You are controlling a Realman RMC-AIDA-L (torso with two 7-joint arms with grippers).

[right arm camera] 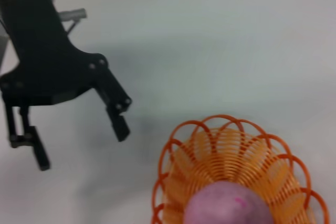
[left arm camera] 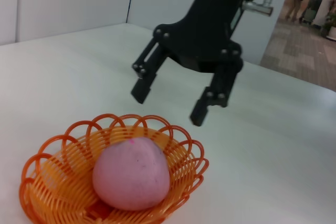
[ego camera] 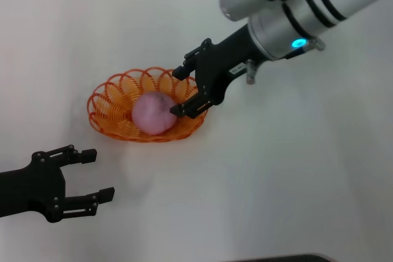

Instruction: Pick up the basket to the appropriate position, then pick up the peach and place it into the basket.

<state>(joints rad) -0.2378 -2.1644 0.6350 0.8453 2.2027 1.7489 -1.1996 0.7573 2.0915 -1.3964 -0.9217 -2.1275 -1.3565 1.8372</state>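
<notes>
The orange wire basket [ego camera: 104, 99] stands on the white table, left of centre. The pink peach [ego camera: 153, 113] lies inside it, toward its right side. My right gripper [ego camera: 178, 92] is open and empty, just above the basket's right rim, with the fingers spread beside the peach and apart from it. The left wrist view shows the right gripper [left arm camera: 168, 107] hovering open behind the basket [left arm camera: 47, 182] and peach [left arm camera: 131, 174]. My left gripper [ego camera: 101, 174] is open and empty near the table's front left, clear of the basket. It also shows in the right wrist view [right arm camera: 82, 146], beyond the basket [right arm camera: 231, 145] and peach [right arm camera: 228, 205].
The white table [ego camera: 295, 170] is bare around the basket. A room with walls and a corridor shows behind the table in the left wrist view.
</notes>
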